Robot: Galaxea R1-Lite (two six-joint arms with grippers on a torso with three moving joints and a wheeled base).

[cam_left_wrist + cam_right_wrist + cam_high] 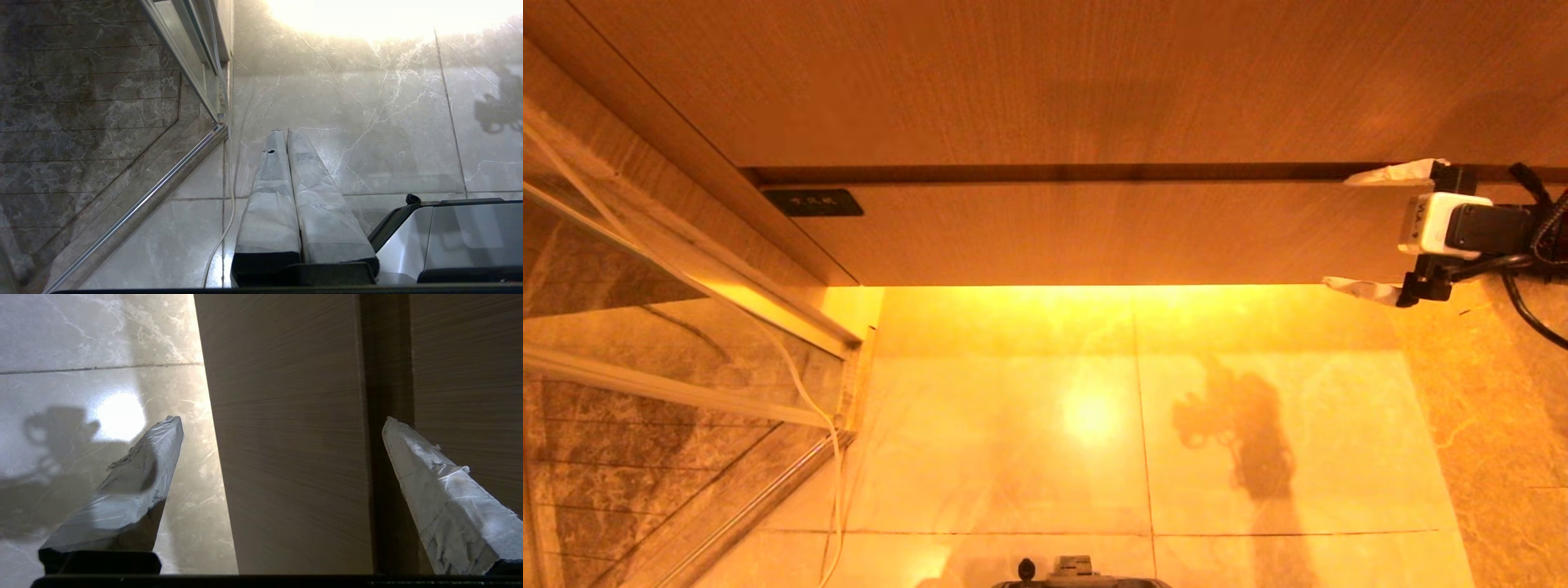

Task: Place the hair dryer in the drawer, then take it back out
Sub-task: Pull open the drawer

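Observation:
The drawer point(1094, 233) shows only its wide light wood-grain front, with a small dark label point(814, 202) at its left end; none of its inside is visible. My right gripper point(1338, 230) is open at the front's right end. One taped finger point(1392, 173) lies at the dark gap above the front, the other point(1360, 288) at its lower edge. In the right wrist view the drawer front point(294, 457) fills the space between the fingers of the right gripper point(282, 419). The hair dryer is out of view. My left gripper point(285, 132) is shut and empty, parked over the floor.
A plain wood panel point(1045, 82) sits above the drawer. A glass door with metal rails point(686, 384) and a white cable point(833, 457) stand at the left. Glossy marble floor point(1013, 425) lies below, and the robot's base point(449, 237) is beside the left gripper.

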